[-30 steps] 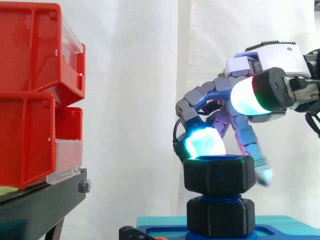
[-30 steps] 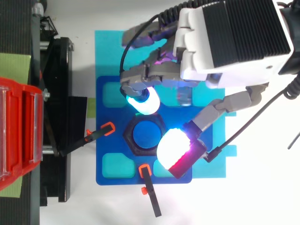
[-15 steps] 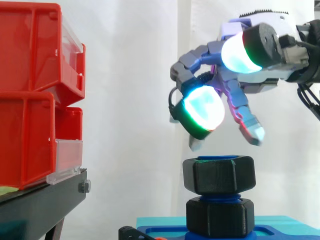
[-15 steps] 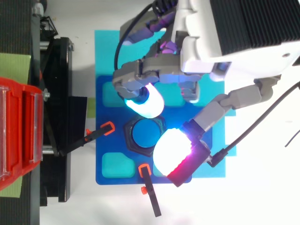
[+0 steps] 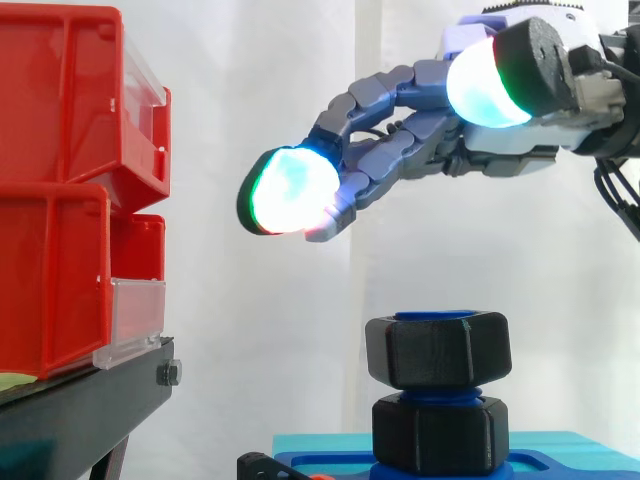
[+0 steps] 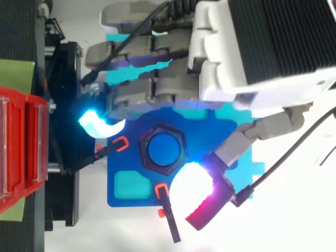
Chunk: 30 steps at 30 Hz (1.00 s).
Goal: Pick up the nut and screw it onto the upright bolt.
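The black hex nut [image 5: 438, 350] sits level on the upright blue bolt [image 6: 165, 149], whose top shows about flush with the nut's upper face. A narrow band of blue thread shows between the nut and the black hex collar [image 5: 440, 432] below, which stands on the blue base plate [image 6: 126, 184]. My hand [image 5: 510, 160] hangs above the nut, well apart from it, fingers stretched out nearly straight toward the red bins [image 5: 60, 200], holding nothing. Finding: pick-up and placement done, nut engaged. In my judgement further turns are needed to seat it on the collar.
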Motion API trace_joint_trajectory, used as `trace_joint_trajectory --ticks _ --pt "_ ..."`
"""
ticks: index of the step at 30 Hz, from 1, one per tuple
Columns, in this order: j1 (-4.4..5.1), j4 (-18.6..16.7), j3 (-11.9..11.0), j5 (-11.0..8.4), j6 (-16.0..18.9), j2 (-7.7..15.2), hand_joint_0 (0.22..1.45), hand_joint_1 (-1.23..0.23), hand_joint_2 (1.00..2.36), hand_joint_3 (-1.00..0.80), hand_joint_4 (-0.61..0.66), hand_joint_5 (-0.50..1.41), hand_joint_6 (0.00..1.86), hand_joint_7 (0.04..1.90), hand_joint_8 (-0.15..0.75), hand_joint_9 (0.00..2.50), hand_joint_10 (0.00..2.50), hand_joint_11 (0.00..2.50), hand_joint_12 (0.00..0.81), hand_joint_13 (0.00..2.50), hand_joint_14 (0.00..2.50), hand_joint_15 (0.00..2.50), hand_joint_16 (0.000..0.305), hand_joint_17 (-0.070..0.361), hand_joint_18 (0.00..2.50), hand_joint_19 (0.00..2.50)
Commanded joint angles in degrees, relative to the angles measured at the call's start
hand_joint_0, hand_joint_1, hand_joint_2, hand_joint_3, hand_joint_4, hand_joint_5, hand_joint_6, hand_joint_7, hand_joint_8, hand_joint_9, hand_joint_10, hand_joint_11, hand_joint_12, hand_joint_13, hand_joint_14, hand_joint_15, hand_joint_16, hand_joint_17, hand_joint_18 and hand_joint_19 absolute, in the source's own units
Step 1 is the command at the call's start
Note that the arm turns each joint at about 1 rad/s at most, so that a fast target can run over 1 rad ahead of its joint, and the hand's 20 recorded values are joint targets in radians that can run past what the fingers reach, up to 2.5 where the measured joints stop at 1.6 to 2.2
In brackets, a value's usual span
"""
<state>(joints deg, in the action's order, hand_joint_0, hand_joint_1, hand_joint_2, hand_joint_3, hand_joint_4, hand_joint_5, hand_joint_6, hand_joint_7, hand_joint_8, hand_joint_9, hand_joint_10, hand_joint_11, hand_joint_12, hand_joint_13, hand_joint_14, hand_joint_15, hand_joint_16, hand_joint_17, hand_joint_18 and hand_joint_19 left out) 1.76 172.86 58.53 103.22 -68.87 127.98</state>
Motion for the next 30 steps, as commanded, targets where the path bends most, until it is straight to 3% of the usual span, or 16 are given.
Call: trace_joint_trajectory --ticks 1,5,11,25,30 --pt "0.61 -3.1 2.2 -0.21 0.1 0.0 0.43 -0.24 1.00 -0.50 0.10 -0.21 0.50 0.51 0.161 0.29 0.00 0.00 0.286 0.00 0.00 0.00 0.041 0.091 0.00 0.00" --pt "0.88 -5.4 3.1 -0.30 0.2 0.0 0.43 -0.20 1.00 -0.50 0.08 -0.23 0.50 0.51 0.145 0.14 0.00 0.00 0.297 0.00 0.00 0.00 0.043 0.097 0.00 0.00" --pt "1.40 -3.5 3.1 -0.39 0.1 0.1 0.43 -0.18 1.00 -0.50 0.07 -0.24 0.50 0.51 0.137 0.08 0.00 0.00 0.302 0.00 0.00 0.00 0.045 0.102 0.00 0.00" --pt "1.76 -1.8 3.2 -1.27 0.1 0.1 0.43 -0.19 1.00 -0.50 0.12 -0.21 0.50 0.55 0.154 0.15 0.00 0.00 0.299 0.00 0.00 0.00 0.044 0.100 0.00 0.00" --pt "1.76 -2.8 4.9 -1.18 0.2 0.0 0.43 -0.20 1.00 -0.50 0.14 -0.20 0.50 0.58 0.164 0.20 0.00 0.00 0.300 0.00 0.00 0.00 0.043 0.098 0.00 0.00"
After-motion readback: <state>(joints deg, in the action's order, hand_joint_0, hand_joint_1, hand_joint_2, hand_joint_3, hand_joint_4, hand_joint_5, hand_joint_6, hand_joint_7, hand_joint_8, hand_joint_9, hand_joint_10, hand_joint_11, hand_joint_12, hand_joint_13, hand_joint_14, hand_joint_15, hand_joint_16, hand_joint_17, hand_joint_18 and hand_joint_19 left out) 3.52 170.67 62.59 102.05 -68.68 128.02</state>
